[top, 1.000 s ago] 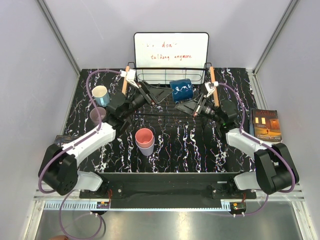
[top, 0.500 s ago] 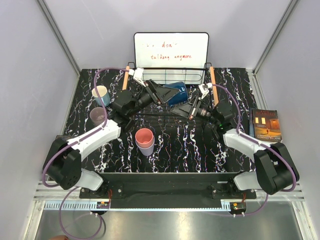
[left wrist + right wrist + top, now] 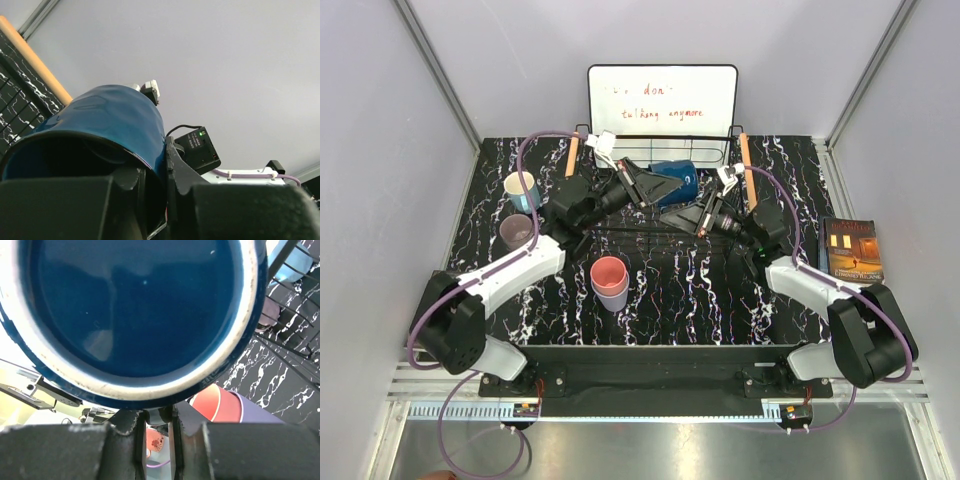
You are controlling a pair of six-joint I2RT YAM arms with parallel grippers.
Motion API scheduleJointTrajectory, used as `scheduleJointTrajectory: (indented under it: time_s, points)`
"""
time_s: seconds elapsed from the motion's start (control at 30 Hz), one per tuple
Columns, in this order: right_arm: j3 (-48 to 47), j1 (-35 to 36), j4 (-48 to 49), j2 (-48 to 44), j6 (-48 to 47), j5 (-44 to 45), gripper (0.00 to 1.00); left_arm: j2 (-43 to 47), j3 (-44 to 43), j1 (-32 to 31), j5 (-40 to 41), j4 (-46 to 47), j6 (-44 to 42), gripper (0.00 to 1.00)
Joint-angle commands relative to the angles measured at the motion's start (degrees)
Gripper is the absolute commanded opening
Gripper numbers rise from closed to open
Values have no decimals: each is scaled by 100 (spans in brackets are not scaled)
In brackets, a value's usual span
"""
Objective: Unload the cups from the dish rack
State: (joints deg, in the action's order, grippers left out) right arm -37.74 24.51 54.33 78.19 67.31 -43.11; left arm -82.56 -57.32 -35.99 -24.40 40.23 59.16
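Navy cup [image 3: 677, 180], seemingly last, hangs over the dish rack [image 3: 744, 150] in the right gripper [image 3: 698, 214]'s narrow pinch, the left gripper [image 3: 650, 186]'s hold on its rim unclear; four other cups [image 3: 609, 272] are out.

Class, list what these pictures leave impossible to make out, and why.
Top view: first line on the whiteboard, too faint to read.
Right wrist: what the right gripper pinches, hidden by the navy cup.
Left wrist: most of the dish rack, cut off at the left edge.

Black marble table [image 3: 670, 290] has got the dish rack [image 3: 660, 150] at back, light blue cup [image 3: 520, 187] and mauve cup [image 3: 516, 232] left, lavender cup [image 3: 615, 299] middle, book [image 3: 852, 250] right.
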Motion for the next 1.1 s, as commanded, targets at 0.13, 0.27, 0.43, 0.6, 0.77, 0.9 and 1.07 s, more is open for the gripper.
scheduleJointTrajectory:
  time_s: [0.13,0.27,0.43,0.6,0.77,0.9,1.07]
  points:
    - [-331,159,-237,-278,-648,-145,12,293,-447,22,445,-998,-914,0]
    - [-392,150,-887,-620,-1156,-13,61,583,-666,48,769,-1710,-1458,0]
    - [-682,150,-2109,-1060,-1817,312,100,935,-982,241,1007,-2642,-1828,0]
    - [-1007,150,-3074,-1350,-2388,662,100,1225,-1255,522,1376,-3649,-2267,0]
    - [-1122,150,-4059,-1561,-2942,1366,100,1225,-2247,558,3172,-5854,-3460,0]
    - [-1140,150,-4369,-1553,-3110,1894,100,1094,-3010,681,4555,-6859,-4025,0]
    - [-1236,142,-4545,-1360,-3048,2052,98,453,-3672,1180,5464,-7819,-4193,0]
